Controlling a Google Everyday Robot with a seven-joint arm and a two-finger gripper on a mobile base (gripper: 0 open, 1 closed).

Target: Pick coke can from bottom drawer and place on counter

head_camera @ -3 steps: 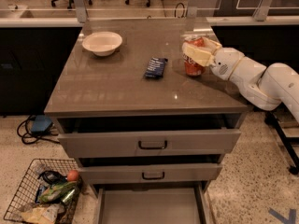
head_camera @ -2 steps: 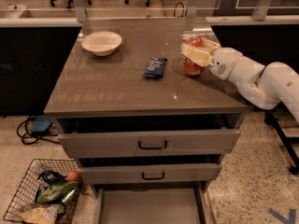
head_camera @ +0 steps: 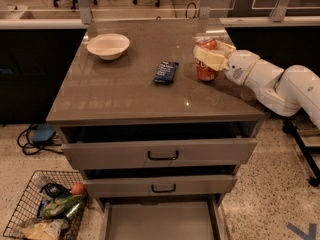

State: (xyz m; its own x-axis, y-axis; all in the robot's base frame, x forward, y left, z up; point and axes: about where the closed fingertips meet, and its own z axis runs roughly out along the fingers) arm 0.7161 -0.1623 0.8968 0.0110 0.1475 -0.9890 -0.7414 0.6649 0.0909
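Red-orange coke can [head_camera: 205,72] stands upright on the table [head_camera: 125,96], on the table's right side towards its back edge as the camera sees it. The gripper [head_camera: 208,54] reaches in over the table's right edge on a white arm [head_camera: 272,80], and its cream fingers [head_camera: 214,60] are opening around the upper part of the can. The can's base appears to rest on the glossy grey-brown table top. A dark blue snack packet [head_camera: 165,71] lies flat near the table's middle. A pale bowl [head_camera: 108,45] sits at the table's back left. Under the table top are two drawers with black handles, and below them the bottom drawer [head_camera: 160,219] is pulled out, showing a bare grey floor. On the ground off the table's front left corner is a wire basket [head_camera: 50,174] of mixed items.
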